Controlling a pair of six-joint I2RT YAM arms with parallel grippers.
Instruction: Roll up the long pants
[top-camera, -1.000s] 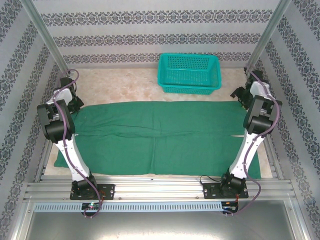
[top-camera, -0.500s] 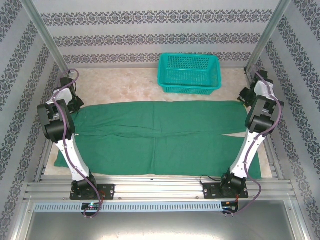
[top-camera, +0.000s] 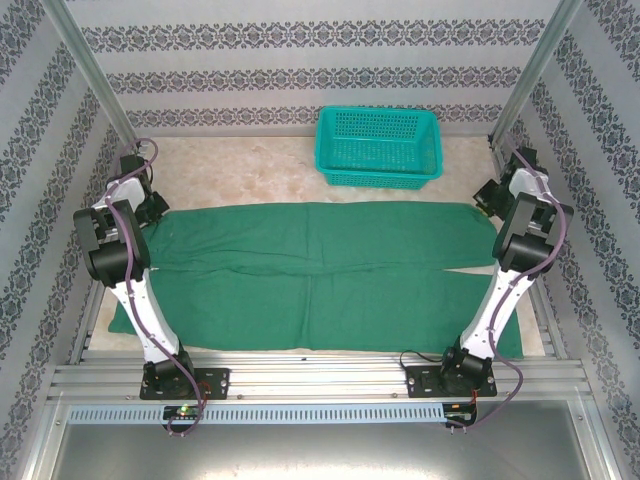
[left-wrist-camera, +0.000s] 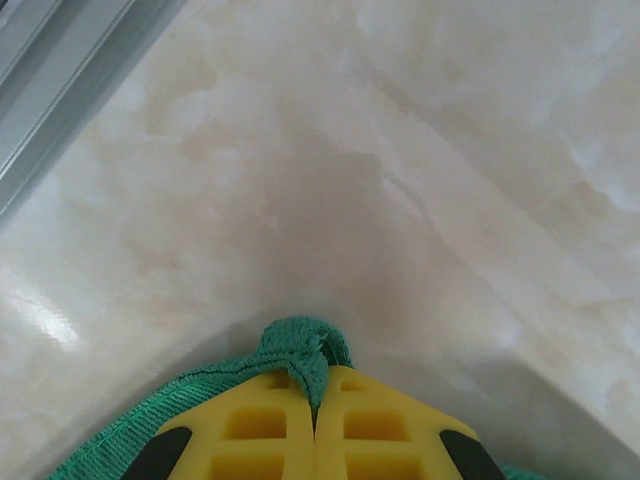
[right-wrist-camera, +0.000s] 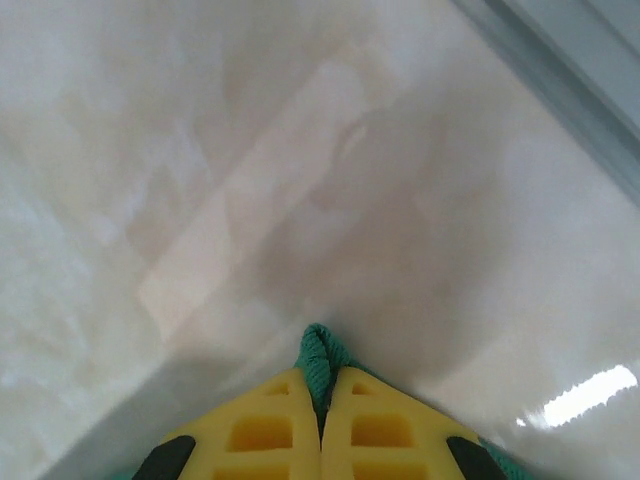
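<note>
Long pants (top-camera: 320, 270) lie flat on the surface (top-camera: 240, 170), spread 9 to 3 o'clock in the top view. The two legs run side by side, and the split between them opens at the 3 o'clock end. The near edge sits close to the arm bases.

Left end effector (left-wrist-camera: 315, 385) is at the pants' far corner, 9 o'clock side. It is clamped on the cloth, and a bunched fold of green fabric pokes out past the tips of the yellow fingers (left-wrist-camera: 250, 425). It sits low over the marble-look surface.

Right end effector (right-wrist-camera: 322, 385) is at the far corner, 3 o'clock side. It is also closed on the pants, with a small green fold pinched between the tips.

Teal basket (top-camera: 380, 147) is at 12 o'clock, just past the pants' far edge and not touching them.

A frame rail (left-wrist-camera: 60, 90) runs along the 10 o'clock corner of the left wrist view. The right wrist view has one at 2 o'clock.
</note>
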